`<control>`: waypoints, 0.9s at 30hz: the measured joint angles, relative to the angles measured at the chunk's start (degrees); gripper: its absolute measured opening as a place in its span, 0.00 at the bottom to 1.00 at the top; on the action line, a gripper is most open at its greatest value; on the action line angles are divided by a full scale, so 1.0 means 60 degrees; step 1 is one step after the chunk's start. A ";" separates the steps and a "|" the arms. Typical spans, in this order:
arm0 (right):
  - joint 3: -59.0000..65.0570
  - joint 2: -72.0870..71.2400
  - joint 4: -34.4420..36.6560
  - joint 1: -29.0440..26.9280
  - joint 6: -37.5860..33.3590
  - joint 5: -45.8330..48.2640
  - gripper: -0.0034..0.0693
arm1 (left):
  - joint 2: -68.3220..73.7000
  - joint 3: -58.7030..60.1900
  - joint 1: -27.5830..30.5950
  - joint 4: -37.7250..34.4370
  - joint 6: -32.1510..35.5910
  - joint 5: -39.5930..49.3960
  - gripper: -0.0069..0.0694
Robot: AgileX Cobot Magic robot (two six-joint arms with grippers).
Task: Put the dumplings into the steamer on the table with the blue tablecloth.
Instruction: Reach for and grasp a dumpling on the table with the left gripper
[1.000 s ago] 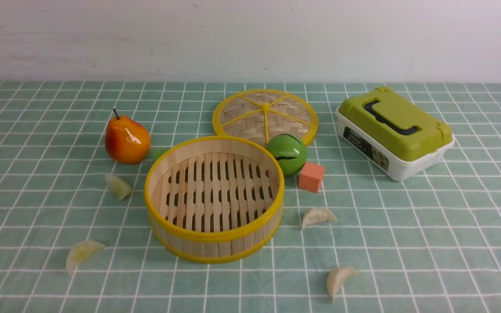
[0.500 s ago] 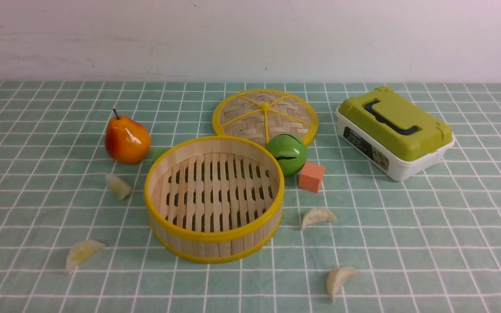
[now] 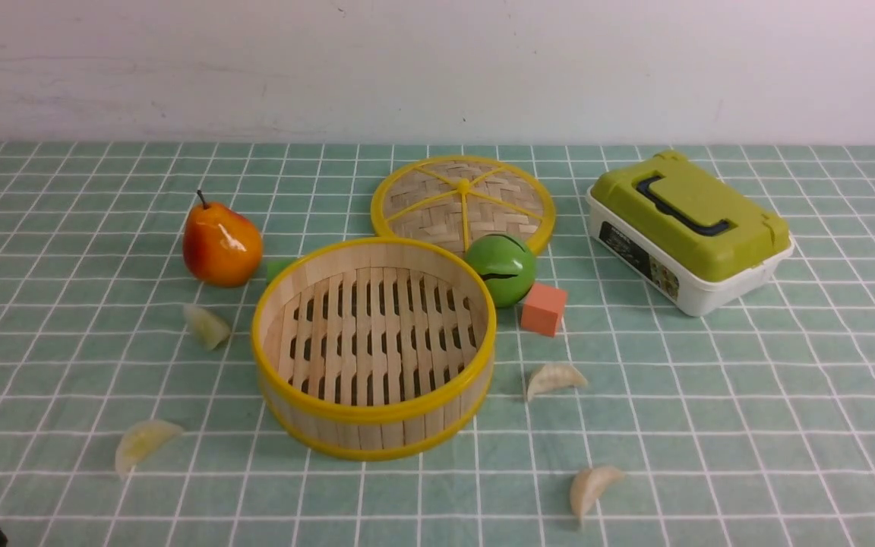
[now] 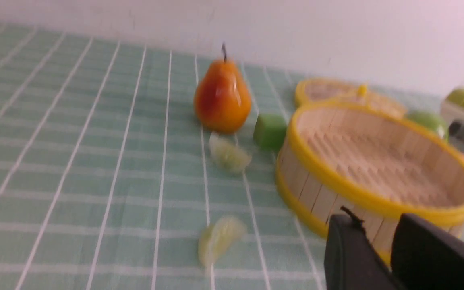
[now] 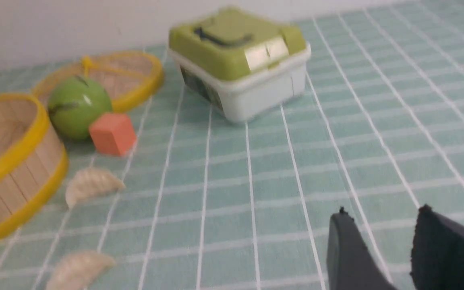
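Empty steamer (image 3: 373, 425), four dumplings (image 3: 206, 327) loose on the blue tablecloth (image 3: 711, 418).
The slatted floor is bare. On the steamer's left, one dumpling lies near the pear (image 3: 222, 245) and another (image 3: 145, 443) lies nearer the front; on its right, one (image 3: 554, 377) lies just beside the wall and the last (image 3: 592, 486) farther out toward the front. The left gripper (image 4: 377, 225) and the right gripper (image 5: 383, 217) both show parted jaws holding nothing. I'd say no dumpling is placed yet, so all four remain.
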 joint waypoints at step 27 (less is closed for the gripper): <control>-0.3765 0.1591 -0.0201 0.0000 0.0692 -0.0838 0.04 | 0.3366 -0.5994 0.0000 0.0455 -0.1925 -0.0307 0.07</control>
